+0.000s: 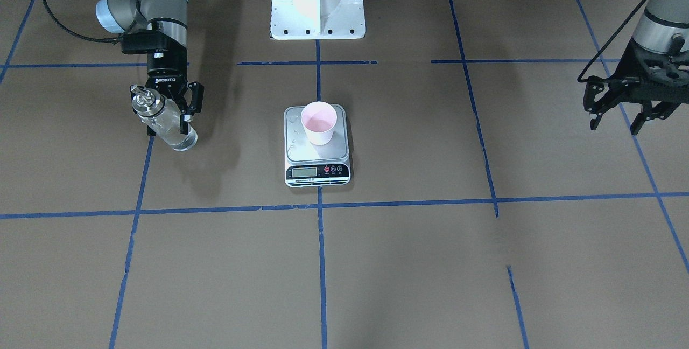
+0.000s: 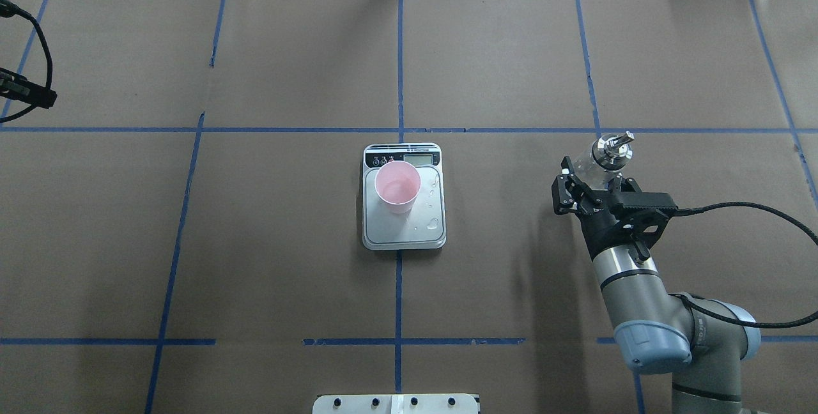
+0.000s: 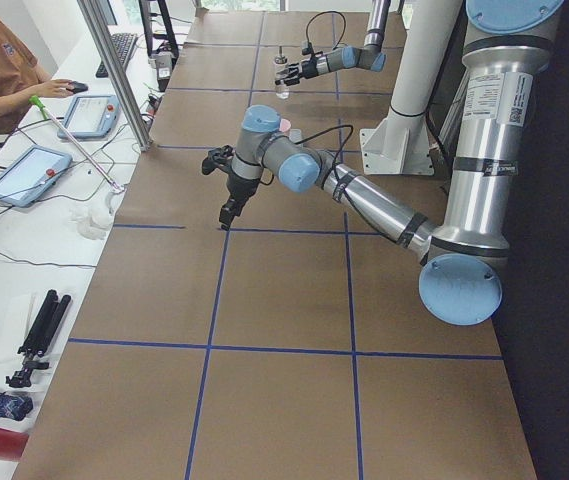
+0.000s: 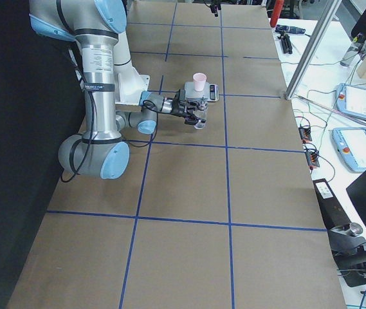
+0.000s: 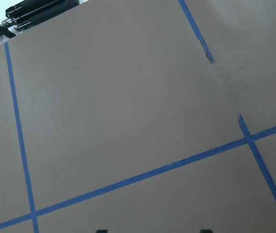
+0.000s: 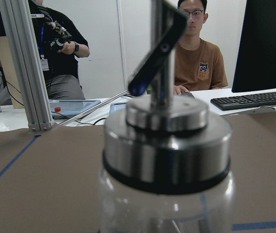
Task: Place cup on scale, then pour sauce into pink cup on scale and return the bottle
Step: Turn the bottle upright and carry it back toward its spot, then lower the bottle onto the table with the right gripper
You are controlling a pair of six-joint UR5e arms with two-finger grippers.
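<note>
The pale pink cup (image 1: 318, 123) stands upright on the scale (image 1: 317, 170) at the table's middle; both also show in the overhead view, cup (image 2: 397, 185) on scale (image 2: 404, 238). A few droplets lie on the steel platform. My right gripper (image 1: 168, 123) is shut on the clear glass bottle (image 1: 164, 117), upright and low over the table, well to the robot's right of the scale. The bottle (image 2: 604, 157) holds clear liquid; its silver cap and spout fill the right wrist view (image 6: 167, 145). Its base is clear of the table. My left gripper (image 1: 614, 125) hangs open and empty, far on the other side.
The white robot mount (image 1: 317, 4) stands behind the scale. Blue tape lines cross the brown table. Operators, tablets and an aluminium post (image 3: 114, 70) are beyond the table's far edge. The left wrist view shows mostly bare table (image 5: 128, 107).
</note>
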